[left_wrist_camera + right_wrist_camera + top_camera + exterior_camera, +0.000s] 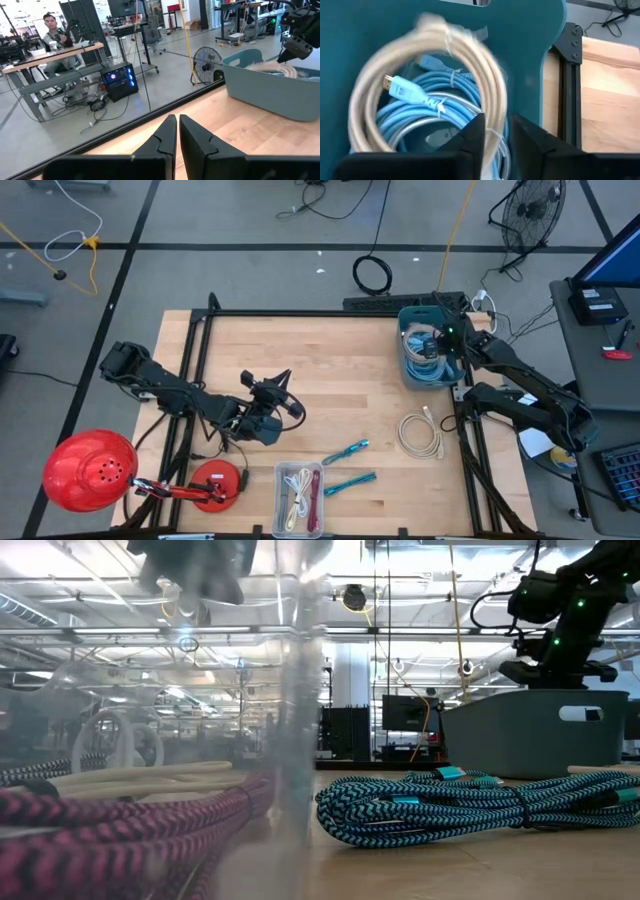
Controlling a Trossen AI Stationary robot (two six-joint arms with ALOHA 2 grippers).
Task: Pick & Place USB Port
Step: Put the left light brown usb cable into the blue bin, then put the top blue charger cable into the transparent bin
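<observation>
A teal bin (408, 370) stands at the table's far right and holds coiled cables. My right gripper (497, 137) reaches down into it, fingers apart. A beige cable coil (427, 45) stands over a light blue cable (420, 117) with a flat plug (399, 90). The low view shows the right arm (560, 600) above the bin (530, 730). My left gripper (177, 132) hovers shut over the table's left half (292, 406) with nothing between its fingers. My right gripper has one side of the beige coil (496, 115) running through the gap between its two fingers, which slant down into the bin from above. Whether the fingers touch the coil, I cannot tell. The rest of the coil lies on the blue cables.
Another beige coil (420, 435) lies on the wood near the bin. Two teal cables (348, 450) (350, 482) lie mid-table, near a clear tray (300, 498) of cables at the front edge. A red lamp (90, 470) stands front left. A black frame (300, 313) borders the table.
</observation>
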